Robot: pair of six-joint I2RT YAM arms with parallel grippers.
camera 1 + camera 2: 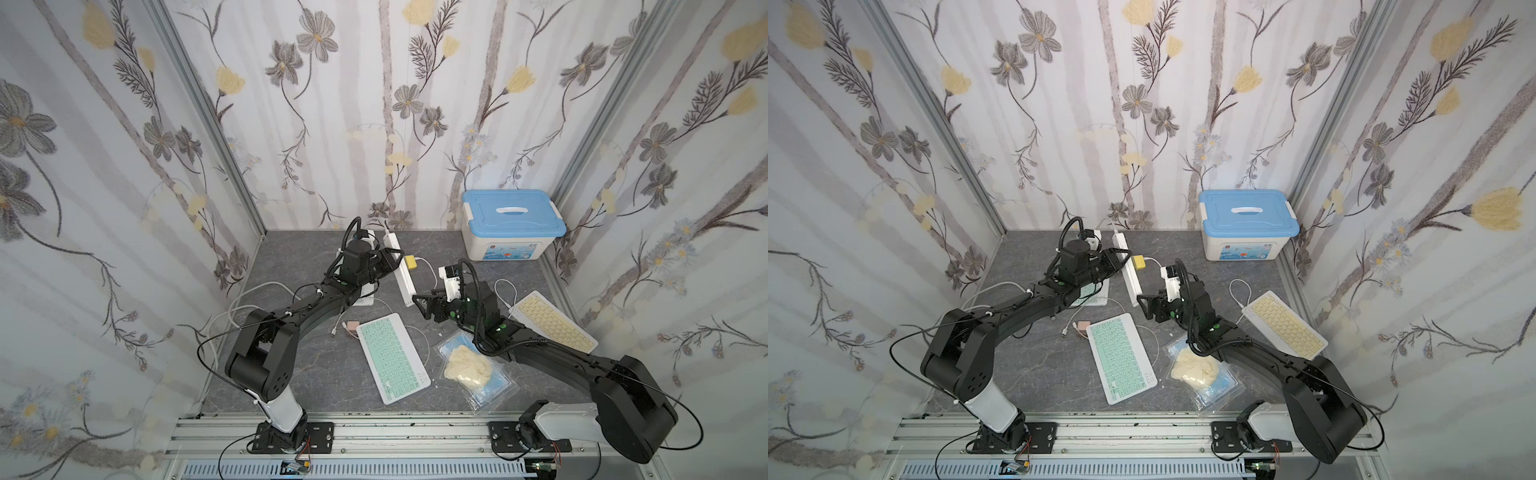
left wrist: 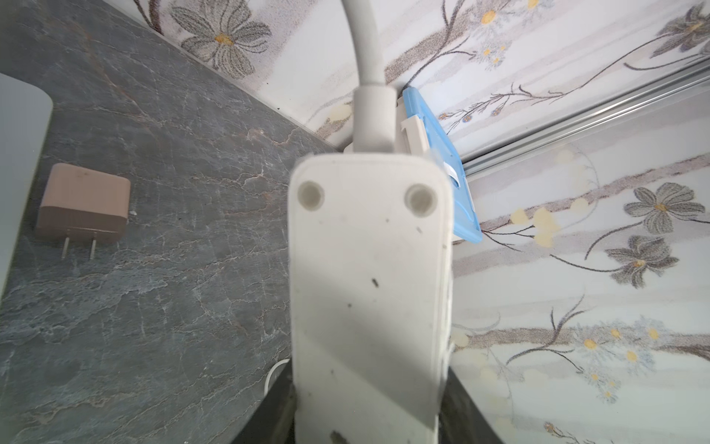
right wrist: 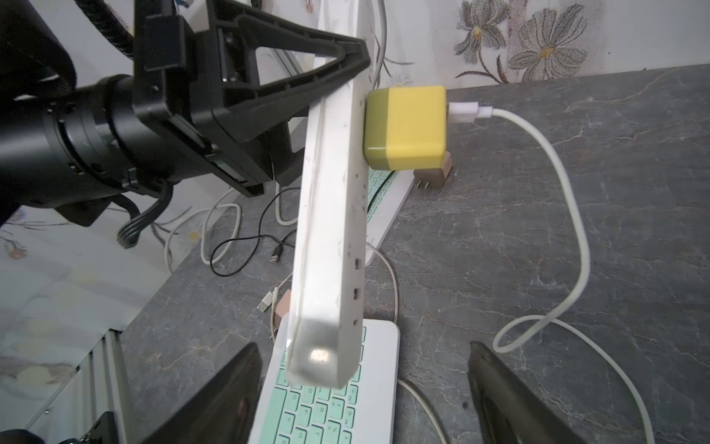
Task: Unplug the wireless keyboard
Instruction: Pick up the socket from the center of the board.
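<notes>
The left gripper [image 1: 395, 259] clamped the white power strip [image 1: 402, 278] and held it up off the table [image 1: 311, 374], with the yellow charger [image 1: 410, 262] plugged into its side. The right gripper [image 1: 419, 306] stood wide apart, holding nothing, near the strip's end. The yellow keyboard [image 1: 552, 322] lay beside the right arm

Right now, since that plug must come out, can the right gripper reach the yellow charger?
Probably yes: the open right gripper faces the yellow charger, which juts from the power strip held by the left gripper; nothing lies between.
</notes>
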